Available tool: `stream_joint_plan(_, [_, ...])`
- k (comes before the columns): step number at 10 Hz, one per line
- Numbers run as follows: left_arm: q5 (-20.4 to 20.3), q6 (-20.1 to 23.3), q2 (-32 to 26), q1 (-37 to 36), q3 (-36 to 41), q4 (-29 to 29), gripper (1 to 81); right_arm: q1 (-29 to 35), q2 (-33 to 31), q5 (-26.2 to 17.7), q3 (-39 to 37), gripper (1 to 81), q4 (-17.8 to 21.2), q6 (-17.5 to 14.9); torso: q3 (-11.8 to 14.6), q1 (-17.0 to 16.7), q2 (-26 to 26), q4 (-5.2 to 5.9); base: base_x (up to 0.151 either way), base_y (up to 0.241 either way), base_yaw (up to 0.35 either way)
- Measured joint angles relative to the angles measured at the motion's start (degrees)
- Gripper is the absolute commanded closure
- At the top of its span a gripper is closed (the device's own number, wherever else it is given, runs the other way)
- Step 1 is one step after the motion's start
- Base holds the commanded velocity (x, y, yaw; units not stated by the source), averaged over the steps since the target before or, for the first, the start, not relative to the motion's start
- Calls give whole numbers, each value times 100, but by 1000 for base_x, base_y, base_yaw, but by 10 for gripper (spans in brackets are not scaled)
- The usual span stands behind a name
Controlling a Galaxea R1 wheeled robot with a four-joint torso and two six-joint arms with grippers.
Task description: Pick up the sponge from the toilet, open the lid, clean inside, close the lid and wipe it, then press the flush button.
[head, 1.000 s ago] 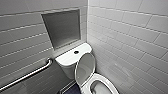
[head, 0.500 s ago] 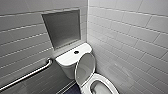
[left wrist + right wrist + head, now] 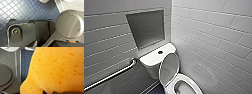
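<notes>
Finds the sponge (image 3: 56,69) looming close before the right gripper (image 3: 62,92). Cannot tell whether pinched or loose. Shows the lid (image 3: 169,68) raised on the toilet (image 3: 151,60).

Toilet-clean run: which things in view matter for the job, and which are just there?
Job: sponge, toilet, lid (raised), flush button.
Just there: grab bar, wall recess, blue tiled floor.
</notes>
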Motion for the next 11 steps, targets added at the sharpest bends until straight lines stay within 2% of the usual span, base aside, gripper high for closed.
stream_joint_plan(3, [-50,11,179,330,-300,-267,10,48,-32,-1,116,811,-2,2,2,0,0,0,0,0,0])
stream_joint_plan(4, [-133,132,255,411,-396,-406,10,57,-30,-1,118,811,-2,2,2,0,0,0,0,0,0])
stream_joint_plan(7, [-505,1240,255,552,-800,-830,10,105,-23,0,122,811,-2,17,4,0,0,0,0,0,0])
stream_joint_plan(8, [-617,1913,257,612,-1020,-1235,10,116,-26,-12,122,811,-2,28,4,0,-2,0,0,0,0])
stream_joint_plan(11, [-1329,4938,367,745,-1453,-3641,10,315,-169,-22,343,811,-2,45,4,0,-2,0,0,0,0])
